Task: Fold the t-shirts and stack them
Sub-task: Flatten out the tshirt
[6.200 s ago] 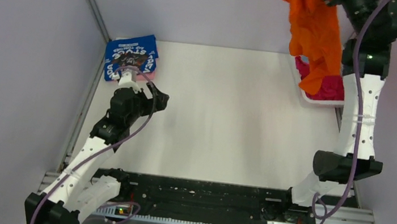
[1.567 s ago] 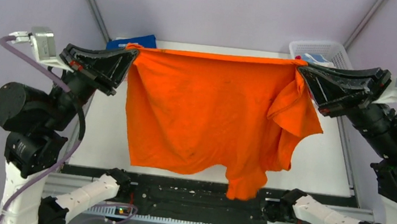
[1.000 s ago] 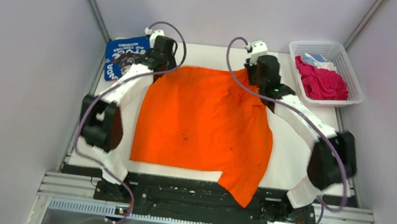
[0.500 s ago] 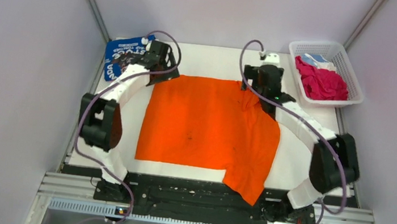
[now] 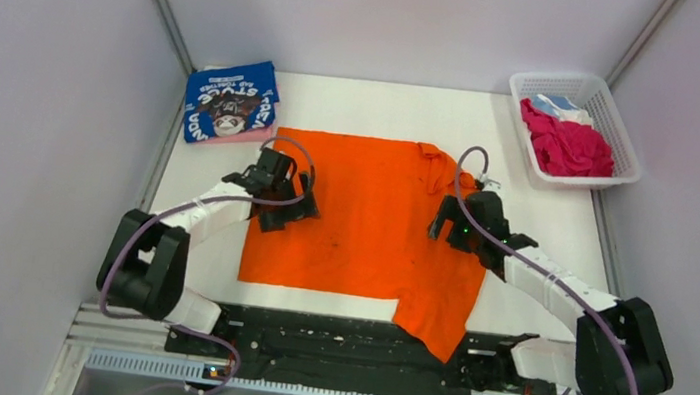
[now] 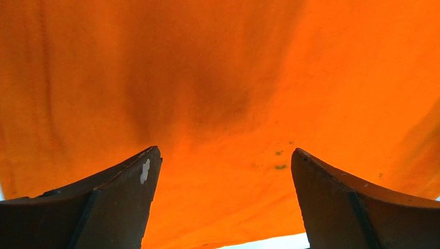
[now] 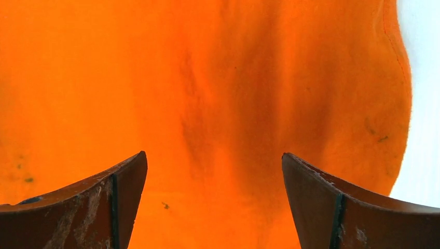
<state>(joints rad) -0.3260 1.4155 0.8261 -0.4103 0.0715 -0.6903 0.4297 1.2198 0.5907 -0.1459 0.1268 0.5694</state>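
Both arms had drawn back from the far corners of the orange t-shirt (image 5: pixel 364 214), where they stood half a second earlier, and now hung over its left and right edges about midway down. The left end effector (image 5: pixel 290 212) was released, its jaws spread wide over the cloth with nothing between them; in the left wrist view (image 6: pixel 223 155) only flat orange fabric showed under the gap. The right end effector (image 5: pixel 449 232) was likewise released and empty, and in its own view (image 7: pixel 212 155) it was parted above a softly creased stretch of the shirt. The orange t-shirt lay spread across the middle of the white counter (image 5: pixel 367 109), with one flap at its near right corner reaching past the counter's front edge. A folded blue t-shirt (image 5: pixel 230 102) with white lettering sat at the far left corner on a pink t-shirt (image 5: pixel 232 137). At the far right, a white basket (image 5: pixel 582 83) held a magenta t-shirt (image 5: pixel 569 144) and a light-blue t-shirt (image 5: pixel 554 105).
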